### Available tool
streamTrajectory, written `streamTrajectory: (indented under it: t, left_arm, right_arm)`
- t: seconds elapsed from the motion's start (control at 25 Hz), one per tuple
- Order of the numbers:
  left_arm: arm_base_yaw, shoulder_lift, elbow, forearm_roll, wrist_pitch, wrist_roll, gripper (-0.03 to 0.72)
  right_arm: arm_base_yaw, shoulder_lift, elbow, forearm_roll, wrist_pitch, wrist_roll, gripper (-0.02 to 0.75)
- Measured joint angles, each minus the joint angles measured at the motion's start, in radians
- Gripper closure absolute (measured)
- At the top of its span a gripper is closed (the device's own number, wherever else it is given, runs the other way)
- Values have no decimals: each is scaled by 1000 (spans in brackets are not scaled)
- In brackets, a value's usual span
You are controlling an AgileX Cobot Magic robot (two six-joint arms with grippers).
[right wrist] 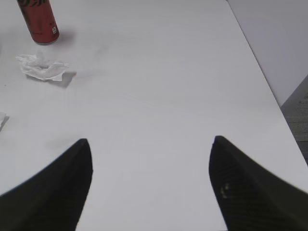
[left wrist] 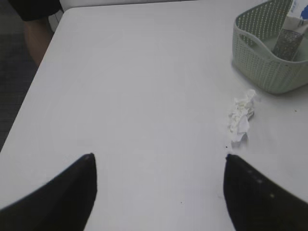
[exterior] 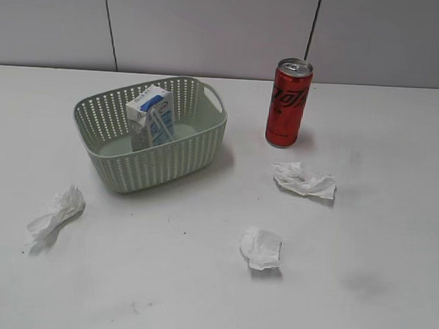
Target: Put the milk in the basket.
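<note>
The milk, a small white carton with blue patches and a white straw, stands tilted inside the sage-green basket at the table's back left. In the left wrist view the basket and the milk show at the top right. My left gripper is open and empty over bare table, well short of the basket. My right gripper is open and empty over bare table on the right side. Neither gripper shows in the exterior view.
A tall red soda can stands right of the basket; it also shows in the right wrist view. Crumpled white tissues lie at the left, centre front and right. The table's right edge is near.
</note>
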Motion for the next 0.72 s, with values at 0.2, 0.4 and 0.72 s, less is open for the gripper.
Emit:
streamTrajectory:
  t: [0.2,0.4,0.72]
  left_arm:
    - [0,0,1,0,-1,1,92]
    - [0,0,1,0,-2,-1,141]
    - [18,-62,1,0,-5,-1,181]
  right_arm:
    - [0,0,0,0,0,0,152]
    - [0,0,0,0,0,0,152]
    - [0,0,0,0,0,0,153]
